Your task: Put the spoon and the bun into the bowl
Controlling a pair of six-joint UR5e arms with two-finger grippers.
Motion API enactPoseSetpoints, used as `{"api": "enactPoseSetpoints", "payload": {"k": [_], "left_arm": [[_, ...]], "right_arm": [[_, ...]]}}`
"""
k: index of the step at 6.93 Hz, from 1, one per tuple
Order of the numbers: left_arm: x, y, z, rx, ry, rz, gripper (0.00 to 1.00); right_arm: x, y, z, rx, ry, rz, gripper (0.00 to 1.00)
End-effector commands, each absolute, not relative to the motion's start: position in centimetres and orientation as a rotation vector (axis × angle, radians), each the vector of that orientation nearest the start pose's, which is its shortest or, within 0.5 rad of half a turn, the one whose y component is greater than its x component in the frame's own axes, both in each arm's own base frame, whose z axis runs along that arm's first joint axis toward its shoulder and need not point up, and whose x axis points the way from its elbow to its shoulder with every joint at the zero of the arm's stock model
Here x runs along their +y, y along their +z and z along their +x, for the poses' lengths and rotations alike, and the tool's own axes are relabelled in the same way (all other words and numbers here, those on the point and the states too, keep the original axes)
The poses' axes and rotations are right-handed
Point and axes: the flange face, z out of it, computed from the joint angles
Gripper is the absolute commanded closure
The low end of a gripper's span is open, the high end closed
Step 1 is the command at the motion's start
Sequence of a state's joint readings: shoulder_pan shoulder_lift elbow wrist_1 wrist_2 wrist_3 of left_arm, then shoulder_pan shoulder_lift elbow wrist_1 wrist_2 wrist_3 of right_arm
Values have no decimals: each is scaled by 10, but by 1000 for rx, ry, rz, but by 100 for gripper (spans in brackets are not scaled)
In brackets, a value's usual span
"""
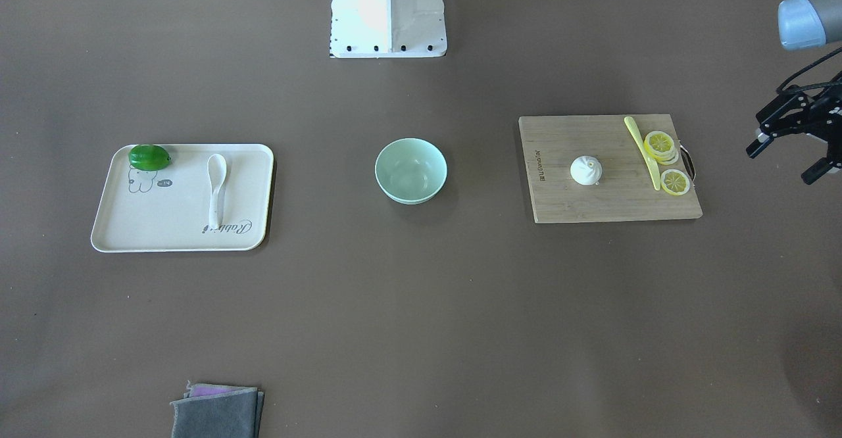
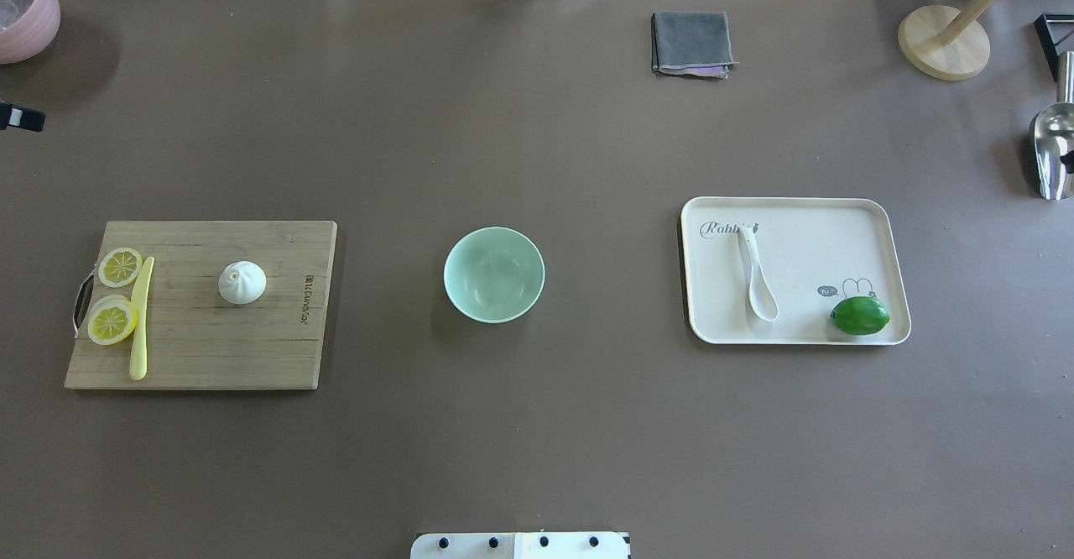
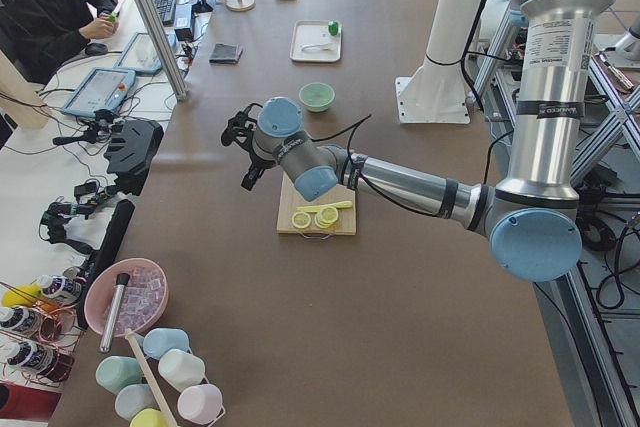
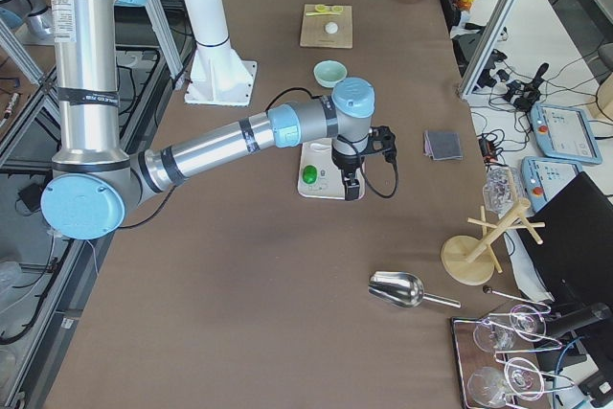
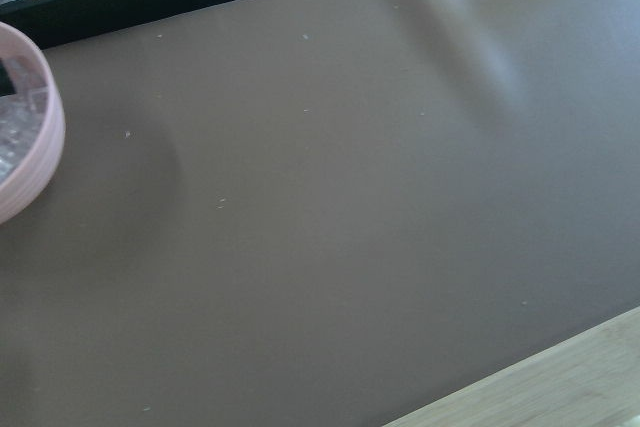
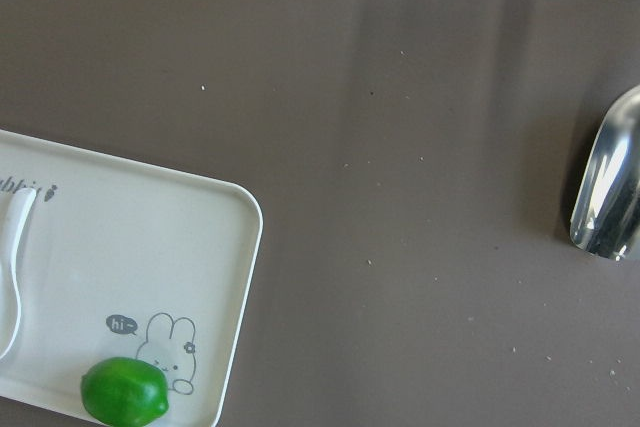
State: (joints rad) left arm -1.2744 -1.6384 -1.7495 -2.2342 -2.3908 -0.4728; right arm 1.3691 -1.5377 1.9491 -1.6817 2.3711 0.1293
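The white spoon [image 1: 216, 185] lies on the cream tray [image 1: 177, 227], scoop toward the robot; it also shows in the overhead view [image 2: 758, 278] and at the right wrist view's left edge [image 6: 10, 267]. The white pleated bun [image 1: 585, 170] sits upright on the wooden cutting board [image 1: 592, 204]. The mint-green bowl [image 1: 411, 170] stands empty between them. My left gripper [image 1: 783, 164] is open and empty, above the table beyond the board's lemon end. My right gripper [image 4: 352, 179] hangs near the tray's outer end; it is open.
A green lime [image 1: 149, 157] lies in the tray's corner. Lemon slices [image 1: 661, 143] and a thin yellow knife [image 1: 643, 152] lie on the board. A folded grey cloth [image 2: 690, 43], metal scoop [image 2: 1053, 148], wooden stand [image 2: 944, 43] and pink bowl [image 2: 25, 9] sit at the table's edges.
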Motion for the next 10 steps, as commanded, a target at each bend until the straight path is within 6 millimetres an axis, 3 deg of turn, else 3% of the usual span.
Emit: {"api": "enactPoseSetpoints", "payload": {"k": [1,2,4,6,8,10], "left_arm": [[-536,421,152,1053,107,397,2],[-525,405,183,1028,94,425,2],[-511,399,235,989,132,447,2],[-501,393,264,993,158,435,2],[-487,393,296,966,164,447,2],[-482,393,295,967,167,449,2]], "right_arm": [[-501,457,-77,-853,-229,137,0],[-499,448,-111,-877,-226,113,0],[-506,409,-172,-877,-77,33,0],[-499,389,-236,-821,-32,20,0],[-496,387,-293,-818,8,1,0],[-492,409,-342,-826,-10,12,0]]}}
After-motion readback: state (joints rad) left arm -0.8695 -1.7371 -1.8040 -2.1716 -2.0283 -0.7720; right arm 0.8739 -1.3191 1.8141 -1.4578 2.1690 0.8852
